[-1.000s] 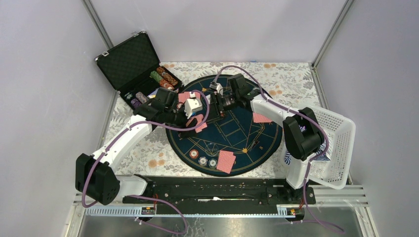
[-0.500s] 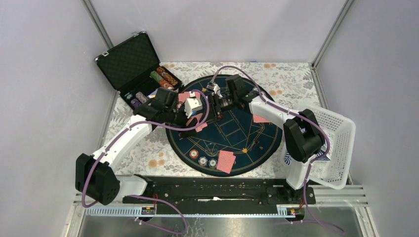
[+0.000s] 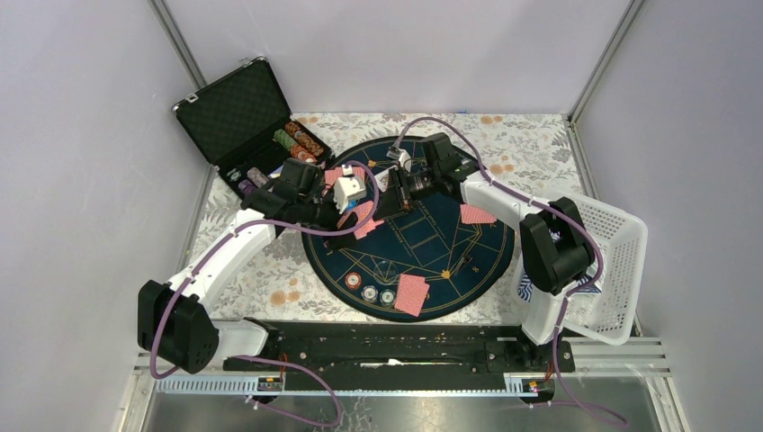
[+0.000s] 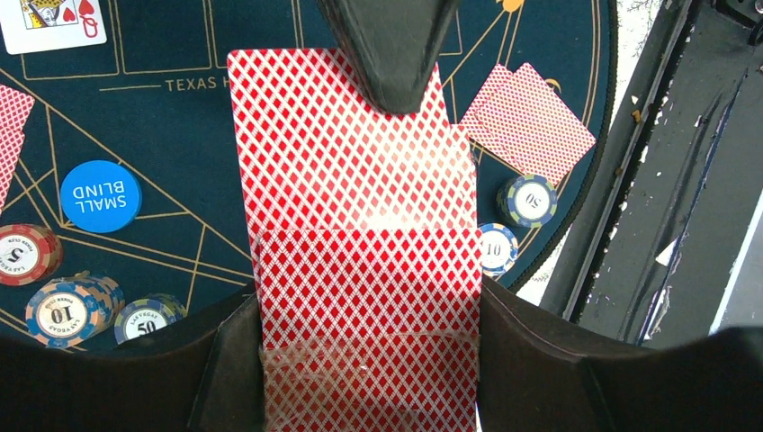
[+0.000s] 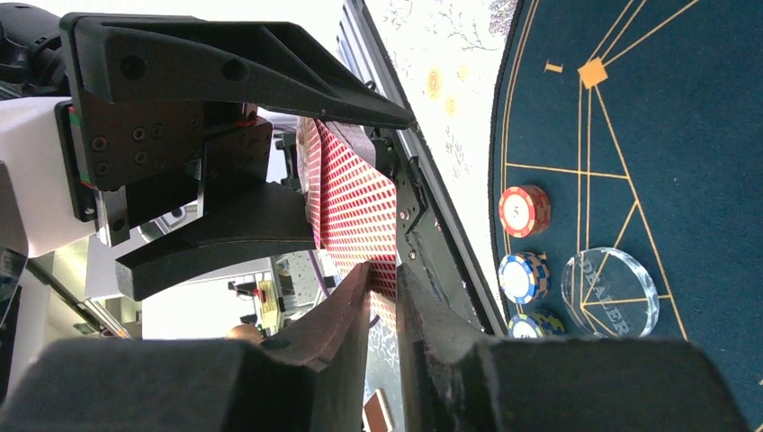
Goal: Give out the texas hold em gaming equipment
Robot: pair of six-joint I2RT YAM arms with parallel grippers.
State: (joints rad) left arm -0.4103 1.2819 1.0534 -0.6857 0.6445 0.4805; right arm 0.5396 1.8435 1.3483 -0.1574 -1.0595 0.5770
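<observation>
At the near rim of the round blue poker mat (image 3: 441, 247) three poker chips (image 3: 369, 292) lie in a short row, with a pair of face-down red-backed cards (image 3: 412, 294) just beside them on the right. A white basket (image 3: 621, 243) stands off the mat next to the right arm's base. More face-down cards (image 3: 475, 214) lie further up on the mat's right side.

Above the mat's left half the two arms meet. The left gripper (image 4: 369, 360) is closed on a deck of red-backed cards (image 4: 369, 297), one finger against each long edge. The top card (image 4: 333, 135) sits partly slid forward off the deck. The right gripper (image 5: 382, 270) has its fingers drawn nearly together, pinching that card's far end.

On the mat beneath the deck, the left wrist view shows a blue SMALL BLIND button (image 4: 101, 195), chips marked 5, 10 and 50 near it, and a face-up queen of hearts (image 4: 52, 22). The right wrist view shows a clear DEALER disc (image 5: 610, 292) just beside a red 5 chip (image 5: 524, 210).

At the far left corner, off the mat, an open black case (image 3: 236, 112) holds rows of chips (image 3: 299, 139)
</observation>
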